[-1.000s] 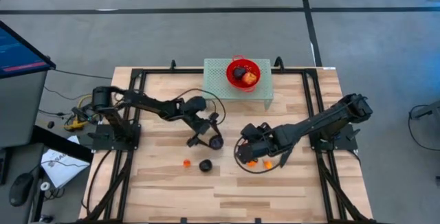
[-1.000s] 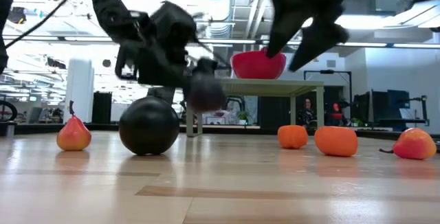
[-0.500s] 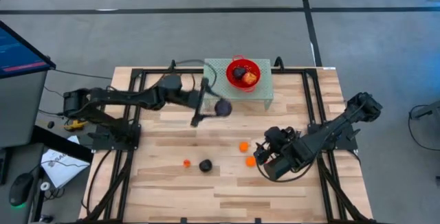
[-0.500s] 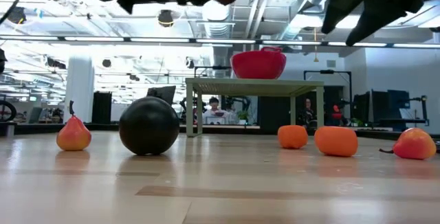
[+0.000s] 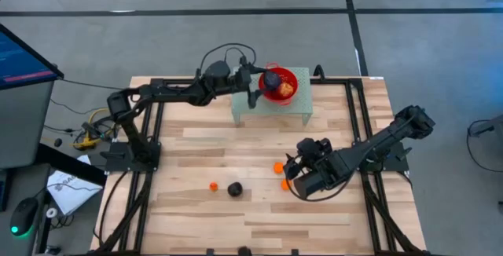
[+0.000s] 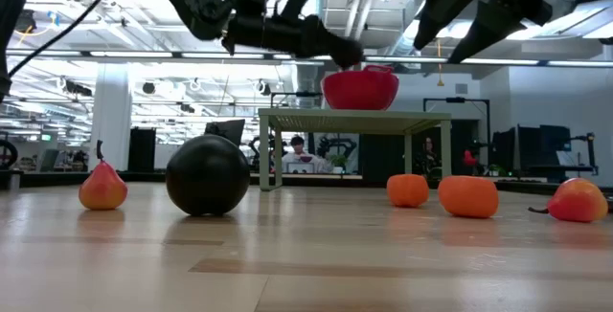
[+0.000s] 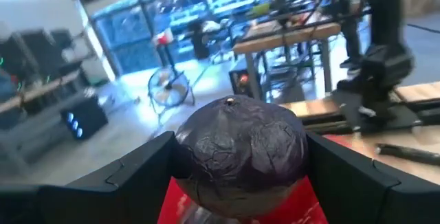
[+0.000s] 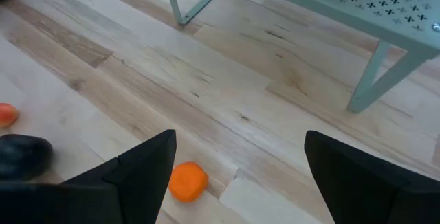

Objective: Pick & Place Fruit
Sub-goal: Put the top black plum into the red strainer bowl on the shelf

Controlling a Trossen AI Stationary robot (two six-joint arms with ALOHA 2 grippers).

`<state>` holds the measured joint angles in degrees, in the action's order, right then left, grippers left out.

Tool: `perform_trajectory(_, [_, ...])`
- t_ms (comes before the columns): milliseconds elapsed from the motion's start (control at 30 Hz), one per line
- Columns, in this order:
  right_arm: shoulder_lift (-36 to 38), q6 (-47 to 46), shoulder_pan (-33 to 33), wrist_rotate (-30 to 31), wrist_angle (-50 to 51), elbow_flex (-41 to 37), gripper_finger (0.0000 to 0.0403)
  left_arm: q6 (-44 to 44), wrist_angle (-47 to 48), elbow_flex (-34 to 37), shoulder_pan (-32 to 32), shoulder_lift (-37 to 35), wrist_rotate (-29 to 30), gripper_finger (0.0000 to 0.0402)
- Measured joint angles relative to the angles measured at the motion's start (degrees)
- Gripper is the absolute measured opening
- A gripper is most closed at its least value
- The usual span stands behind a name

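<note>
Left gripper [image 5: 263,79] at left rim of red bowl [image 5: 288,76], on green stand [image 5: 302,107] at far table edge; clenched on dark purple fruit [image 7: 240,152]. Right gripper [image 5: 297,179] raised above table right of centre, fingers spread, empty. Orange fruit [image 8: 187,181] below it. Black fruit [image 5: 234,189] and small orange fruit [image 5: 212,186] near centre.

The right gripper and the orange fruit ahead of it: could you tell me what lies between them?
Nothing: in the right wrist view only bare wooden table separates the open right gripper from the orange fruit.
</note>
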<state>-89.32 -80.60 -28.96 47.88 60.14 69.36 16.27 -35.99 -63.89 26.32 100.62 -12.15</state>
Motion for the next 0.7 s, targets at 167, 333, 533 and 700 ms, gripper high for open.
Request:
perform_trajectory(167, [0.0,1.48,0.58,0.15,-0.53,0.0,0.0317,-3.5,0.27,0.01,1.59,1.53,-0.27,0.0298])
perform_trajectory(333, [0.0,2.78,0.58,0.2,-0.92,0.0,0.0317,-3.69,0.66,-0.04,1.12,1.53,-0.28,0.0299])
perform_trajectory(533, [0.0,3.04,0.58,0.2,-1.07,0.0,0.0317,-5.54,2.75,-0.04,1.02,1.53,-1.81,0.0337])
perform_trajectory(700, [0.0,3.2,0.58,0.2,-1.07,0.0,0.0317,-5.79,4.08,-0.04,1.02,1.53,-1.74,0.0376])
